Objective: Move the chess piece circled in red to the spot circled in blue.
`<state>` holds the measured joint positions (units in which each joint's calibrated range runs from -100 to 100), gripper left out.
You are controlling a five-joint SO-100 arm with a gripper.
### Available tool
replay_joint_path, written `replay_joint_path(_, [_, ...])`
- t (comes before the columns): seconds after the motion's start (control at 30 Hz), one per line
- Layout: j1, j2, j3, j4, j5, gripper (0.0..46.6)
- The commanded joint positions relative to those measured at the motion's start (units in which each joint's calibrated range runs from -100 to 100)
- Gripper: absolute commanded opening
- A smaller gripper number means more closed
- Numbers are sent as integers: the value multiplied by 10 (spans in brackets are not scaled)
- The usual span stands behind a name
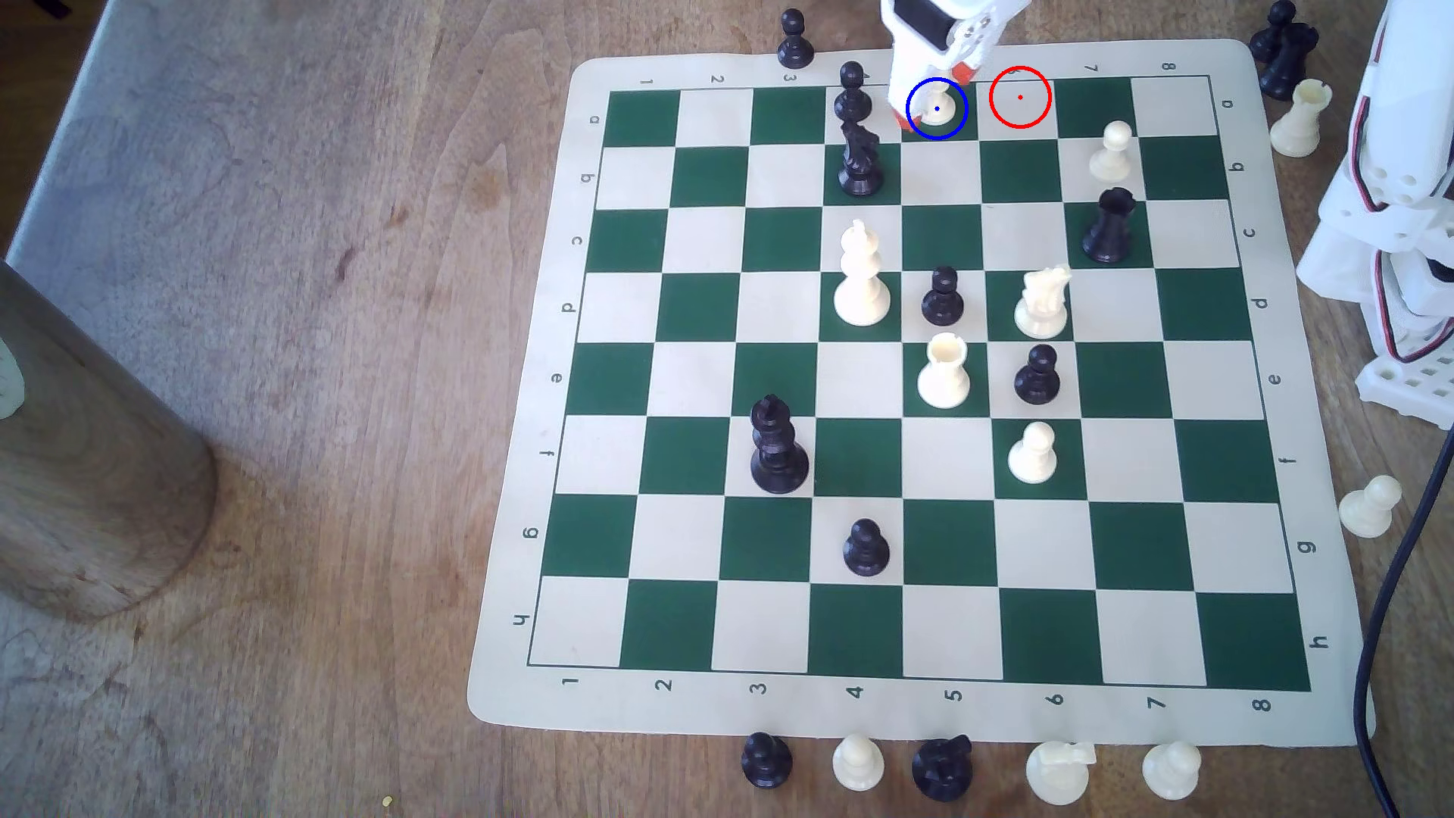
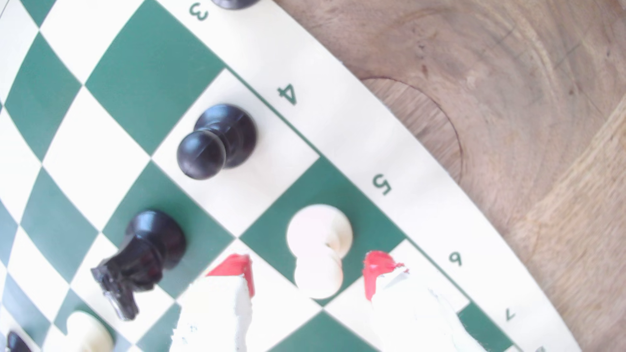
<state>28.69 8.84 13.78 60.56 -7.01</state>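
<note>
I saw the white pawn [image 1: 936,110] standing upright, ball head up and long axis vertical, on the dark green square [image 1: 940,130] ringed in blue, in the far row of the board beside the printed 5. My gripper [image 2: 308,270] was spread wide around it: the red fingertips [image 2: 237,267] sat on either side of the pawn's head with board showing between each tip and the piece, so it was released and not touching.

The cream square under the red ring [image 1: 1020,97], next along toward the exterior view's right, was bare. On the other side, a black pawn [image 1: 852,94] stood on the neighbouring cream square by the 4, and a black knight [image 1: 859,165] stood one row nearer on green. The far edge of the chess mat [image 1: 708,63] ran just behind the pawn, with bare wooden table [image 1: 315,315] beyond.

On the squares I counted three white pawns, four black pawns, one white rook [image 1: 942,373], one black rook [image 1: 1109,228], one white knight [image 1: 1042,303], one black knight, a white king [image 1: 861,275] and a black king [image 1: 777,448]. More pieces stood off the mat along its near edge and at its right side.
</note>
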Motion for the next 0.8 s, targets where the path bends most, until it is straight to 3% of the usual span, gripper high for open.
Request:
replay_joint_path(0.0, [3, -74, 3, 16, 3, 177])
replay_joint_path(0.47, [-32, -464, 306, 137, 26, 147])
replay_joint_path(0.6, [-86, -593, 361, 205, 24, 117])
replay_joint_path(0.67, [-134, -668, 370, 251, 13, 72])
replay_joint_path(0.77, [-169, -722, 370, 286, 2, 56])
